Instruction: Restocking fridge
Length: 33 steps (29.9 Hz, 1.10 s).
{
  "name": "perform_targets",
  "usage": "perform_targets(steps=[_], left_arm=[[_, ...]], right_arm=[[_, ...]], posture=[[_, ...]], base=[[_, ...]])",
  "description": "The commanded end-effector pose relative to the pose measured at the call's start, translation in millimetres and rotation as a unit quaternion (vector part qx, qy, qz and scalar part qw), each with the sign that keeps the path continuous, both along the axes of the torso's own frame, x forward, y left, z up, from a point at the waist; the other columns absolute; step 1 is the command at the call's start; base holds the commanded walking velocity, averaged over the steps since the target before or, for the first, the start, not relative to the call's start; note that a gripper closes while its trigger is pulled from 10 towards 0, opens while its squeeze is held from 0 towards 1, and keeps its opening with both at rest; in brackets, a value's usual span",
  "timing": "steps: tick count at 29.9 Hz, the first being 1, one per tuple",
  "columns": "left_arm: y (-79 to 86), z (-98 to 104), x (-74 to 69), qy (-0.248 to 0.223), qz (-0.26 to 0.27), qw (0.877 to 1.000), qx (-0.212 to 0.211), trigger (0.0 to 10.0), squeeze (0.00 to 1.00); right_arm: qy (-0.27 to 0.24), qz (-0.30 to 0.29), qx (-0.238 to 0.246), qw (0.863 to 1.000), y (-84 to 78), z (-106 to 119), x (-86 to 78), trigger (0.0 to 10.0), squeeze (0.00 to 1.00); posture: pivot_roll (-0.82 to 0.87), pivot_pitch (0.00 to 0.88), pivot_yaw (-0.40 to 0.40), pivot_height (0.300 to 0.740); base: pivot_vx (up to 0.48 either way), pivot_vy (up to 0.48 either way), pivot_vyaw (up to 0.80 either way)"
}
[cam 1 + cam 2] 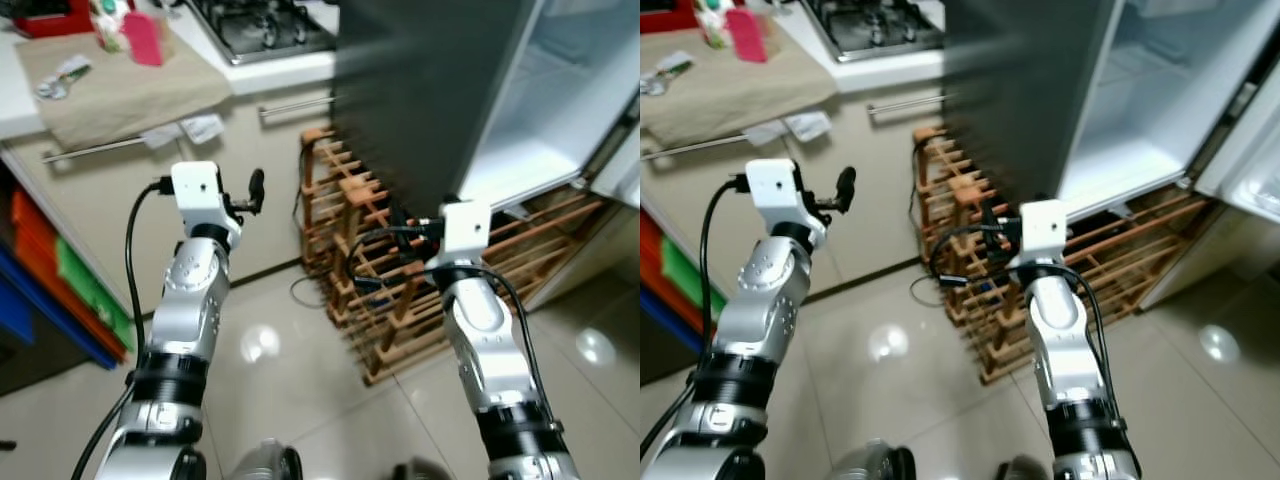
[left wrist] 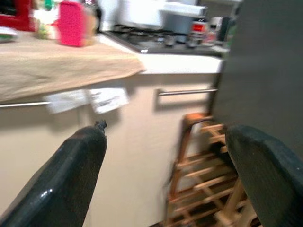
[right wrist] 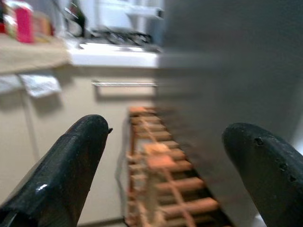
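Black-fingered left gripper [image 2: 165,175] spread wide, empty, facing blurred counter [image 2: 66,61]; right gripper [image 3: 165,165] likewise parted, empty, wooden rack [image 3: 165,184] just ahead; fridge [image 1: 560,100] beyond it, door open, interior cut off, contents indistinct.

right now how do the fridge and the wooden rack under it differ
The fridge is tall, with a smooth dark grey side and a white interior; the wooden rack is low and orange-brown. The fridge is a closed-sided box with its door open; the rack is an open lattice of slats. The rack stands on the tiled floor, the fridge on top of it.
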<state>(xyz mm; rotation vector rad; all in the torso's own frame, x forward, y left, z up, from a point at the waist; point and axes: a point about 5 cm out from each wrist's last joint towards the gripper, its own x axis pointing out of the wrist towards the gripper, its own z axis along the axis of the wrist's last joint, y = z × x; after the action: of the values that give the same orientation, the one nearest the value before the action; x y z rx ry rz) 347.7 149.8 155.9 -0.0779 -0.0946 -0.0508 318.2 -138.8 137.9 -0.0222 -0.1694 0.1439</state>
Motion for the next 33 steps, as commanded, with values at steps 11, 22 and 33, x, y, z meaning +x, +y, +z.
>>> perform_targets(steps=[11, 22, 33], left_arm=[[-12.2, 4.2, 0.6, -0.018, -0.034, 0.999, -0.020, 10.0, 0.00], [-22.3, 35.7, 4.3, -0.098, -0.034, 0.995, 0.011, 10.0, 0.00], [-19.3, 32.8, 6.5, -0.090, -0.024, 0.996, -0.015, 10.0, 0.00]], right_arm=[[-0.021, -0.012, 0.001, 1.000, -10.7, 2.8, 5.0, 10.0, 0.00], [-0.107, -0.021, -0.018, 0.994, -3.8, 34.7, 10.0, 10.0, 0.00], [-0.076, -0.025, -0.011, 0.997, -5.7, 22.3, 10.9, 10.0, 0.00]], posture=[[-0.13, 0.057, 0.028, 0.723], [-0.13, 0.056, 0.014, 0.723], [-0.14, 0.056, 0.018, 0.723]], base=[[0.000, 0.000, 0.55], [0.475, 0.000, 0.14], [0.463, 0.000, 0.00]])
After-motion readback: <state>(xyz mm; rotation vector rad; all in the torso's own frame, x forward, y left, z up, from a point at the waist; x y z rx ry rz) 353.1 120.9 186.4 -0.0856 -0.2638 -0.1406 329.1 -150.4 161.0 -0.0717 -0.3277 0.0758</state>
